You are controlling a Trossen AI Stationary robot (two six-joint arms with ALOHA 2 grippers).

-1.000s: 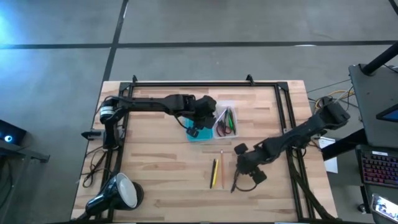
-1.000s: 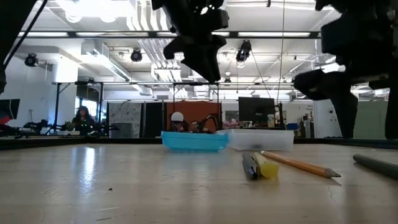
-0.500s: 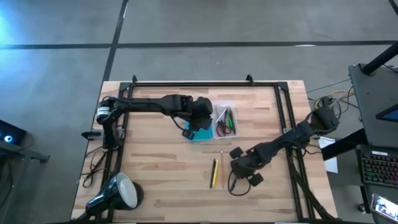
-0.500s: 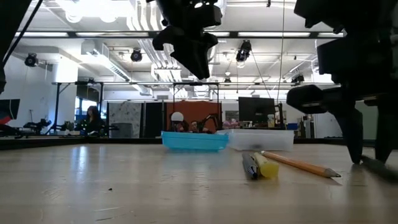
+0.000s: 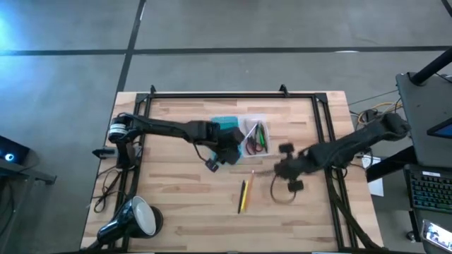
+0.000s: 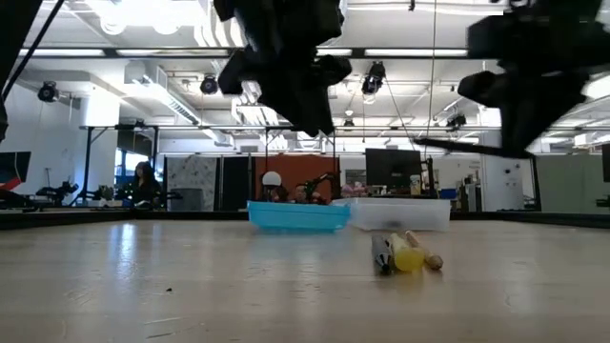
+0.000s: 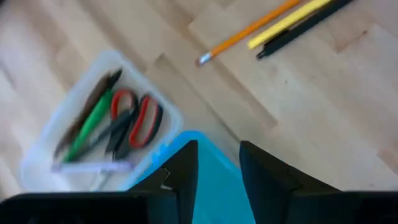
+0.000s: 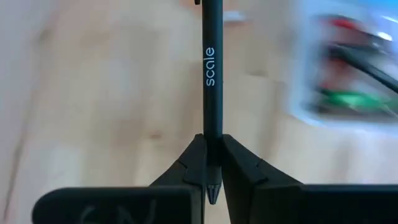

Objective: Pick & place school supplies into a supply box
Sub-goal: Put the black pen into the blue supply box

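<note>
Above table, right gripper point(image 8: 212, 163) clamps dark pen point(image 8: 211, 68).

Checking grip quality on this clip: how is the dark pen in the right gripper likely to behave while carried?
The dark pen looks stiff: it juts straight from the right gripper without sagging. Pinched near one end, it may pivot or slip between the narrow fingers. It seems light, and its round barrel would probably roll if dropped on the table.
</note>
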